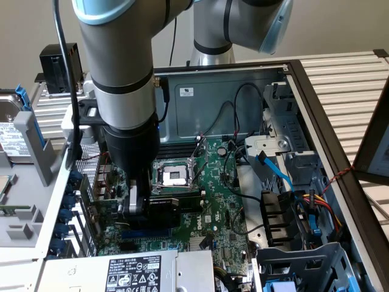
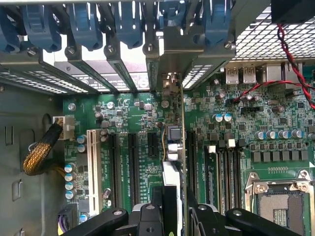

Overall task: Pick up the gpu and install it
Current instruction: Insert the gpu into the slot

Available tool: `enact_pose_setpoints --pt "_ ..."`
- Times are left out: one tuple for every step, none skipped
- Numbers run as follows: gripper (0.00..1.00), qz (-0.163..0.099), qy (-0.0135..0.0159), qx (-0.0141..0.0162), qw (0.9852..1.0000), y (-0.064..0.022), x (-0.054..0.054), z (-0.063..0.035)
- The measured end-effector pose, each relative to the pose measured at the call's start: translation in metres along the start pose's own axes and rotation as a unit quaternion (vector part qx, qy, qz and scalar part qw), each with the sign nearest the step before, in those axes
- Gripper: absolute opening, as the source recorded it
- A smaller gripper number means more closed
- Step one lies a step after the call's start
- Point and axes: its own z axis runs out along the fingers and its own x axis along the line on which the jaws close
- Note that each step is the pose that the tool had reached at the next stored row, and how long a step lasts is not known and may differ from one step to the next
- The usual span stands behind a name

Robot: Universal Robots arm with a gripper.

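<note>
Closest to the wrist camera, the black two-fingered gripper [image 2: 167,216] is clenching the gpu [image 2: 173,142], a short green card with a black plastic shroud, which is standing upright and edge-on between the pads. In the exterior view the gripper [image 1: 137,204] is sitting low inside the open case. The gpu [image 1: 176,204] is jutting toward the exterior view's right, on the near side of the square silver processor socket [image 1: 173,176].

Beneath the card, the large green motherboard [image 2: 133,113] is showing its row of long black expansion slots [image 2: 132,167]. The card is hanging in line with one of them, but its own body is hiding whether the contact edge has entered.

Farther off, the card's metal end bracket [image 2: 170,81] is reaching the rear wall, among the silver perforated slot covers [image 2: 118,69] and the blue plastic latches [image 2: 83,24].

Judging from this, the danger is lying in alignment. If the card is sitting slightly off the slot or tilting, downward pressure could be bending the contacts or flexing the board. The bracket could also catch on the rear frame and lever the card askew, and a grip on so thin a part could let it twist.
</note>
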Motion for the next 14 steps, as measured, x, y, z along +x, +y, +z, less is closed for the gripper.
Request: enact_pose_setpoints --pt "0.28 0.000 0.0000 0.0000 1.0000 -0.0003 0.0000 0.0000" --pt "0.28 0.000 0.0001 0.0000 1.0000 -0.0004 0.0000 -0.0001" --pt "0.28 0.000 0.0001 0.0000 1.0000 -0.0004 0.0000 -0.0001" --pt "0.28 0.000 0.0001 0.0000 1.0000 -0.0004 0.0000 0.0000" --pt "0.28 0.000 0.0001 0.0000 1.0000 -0.0004 -0.0001 0.0001" --pt "0.28 0.000 0.0000 0.0001 1.0000 -0.0004 0.0000 0.0002" --pt "0.28 0.000 0.0000 0.0000 1.0000 -0.0004 -0.0001 0.0003" --pt "0.28 0.000 -0.0002 0.0001 1.0000 -0.0005 -0.0003 0.0006" --pt "0.28 0.000 -0.0003 0.0001 1.0000 -0.0005 -0.0006 0.0009" --pt "0.28 0.000 -0.0002 0.0001 1.0000 -0.0004 -0.0007 0.0011" --pt "0.28 0.000 -0.0002 0.0000 1.0000 -0.0003 -0.0006 0.0013" --pt "0.28 0.000 -0.0003 0.0001 1.0000 0.0003 -0.0006 0.0016" --pt "0.28 0.000 -0.0003 0.0001 1.0000 0.0007 -0.0006 0.0016" --pt "0.28 0.000 -0.0003 0.0001 1.0000 0.0007 -0.0006 0.0016"
